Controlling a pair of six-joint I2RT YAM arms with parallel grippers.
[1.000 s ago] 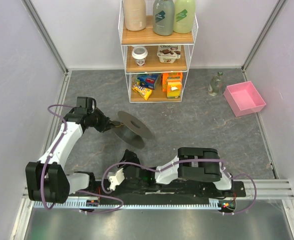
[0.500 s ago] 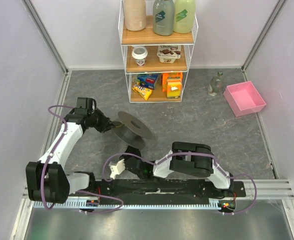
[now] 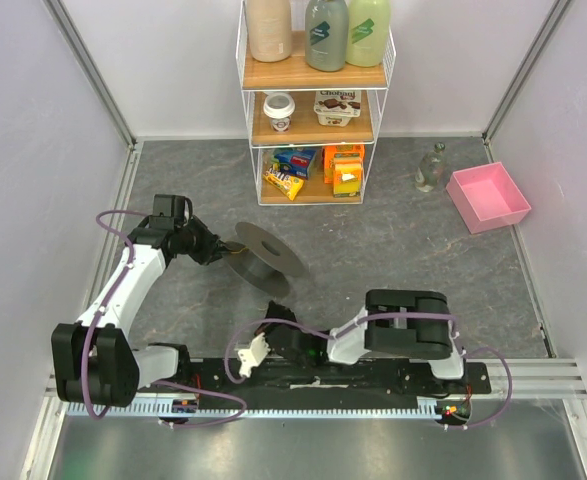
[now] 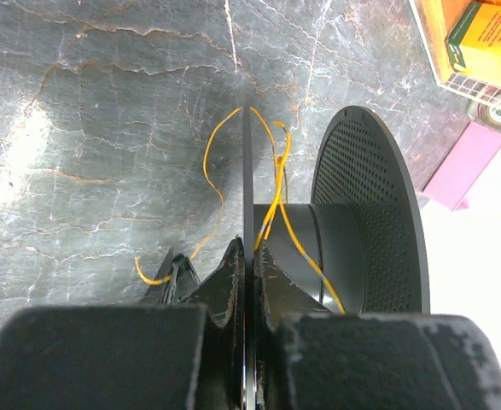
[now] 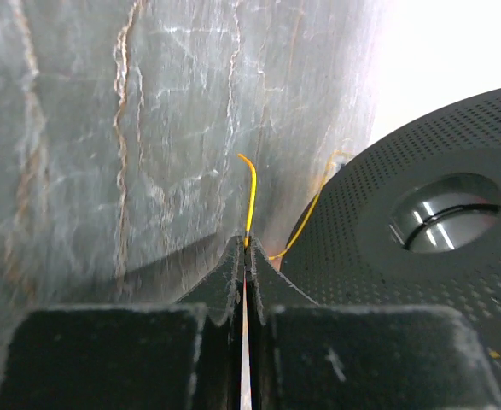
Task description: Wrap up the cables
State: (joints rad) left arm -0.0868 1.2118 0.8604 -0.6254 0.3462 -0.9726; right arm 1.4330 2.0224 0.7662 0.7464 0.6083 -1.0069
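Observation:
A dark grey spool (image 3: 265,260) rests tilted on the stone-patterned floor, left of centre. My left gripper (image 3: 216,252) is shut on the thin edge of the spool's near flange (image 4: 247,171), with the core (image 4: 318,248) and the perforated far flange to its right. The thin yellow-orange cable (image 4: 271,184) loops loosely over the core and trails onto the floor. My right gripper (image 3: 276,312) sits just below the spool and is shut on the cable's free end (image 5: 251,192), which sticks up out of the closed fingertips (image 5: 247,242). The spool's perforated face (image 5: 404,256) fills that view's right side.
A white wire shelf rack (image 3: 316,100) with bottles, cups and snack packs stands at the back centre. A pink tray (image 3: 488,197) and a small glass bottle (image 3: 431,168) sit at the back right. Walls close in on both sides.
My right gripper has closed on the cable end, and its arm has shifted slightly to the right below the spool. The left arm and the spool have not moved.

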